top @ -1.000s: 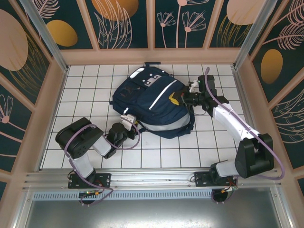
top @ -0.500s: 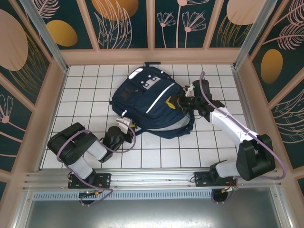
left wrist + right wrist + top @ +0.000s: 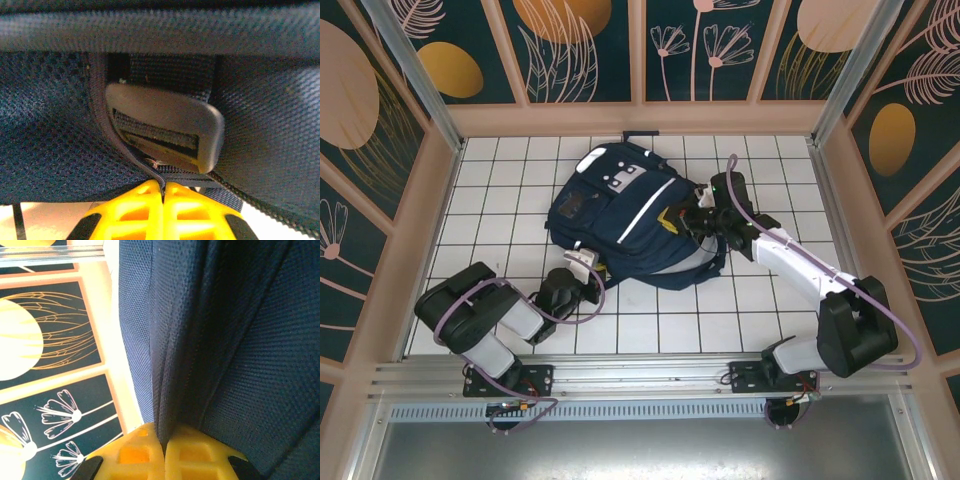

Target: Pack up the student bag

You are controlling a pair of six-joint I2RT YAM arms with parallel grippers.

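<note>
So the student bag (image 3: 630,215) is on the white tiled table (image 3: 500,180), its right side held up, with an end effector clamped on it from either side. The left end effector (image 3: 582,262) sits at the bag's near edge, yellow fingers (image 3: 125,210) pressed together on a thin bit of trim right below a grey buckle (image 3: 165,132). The right end effector (image 3: 686,215) is at the bag's right side, squeezed shut on a fold of navy fabric.
</note>
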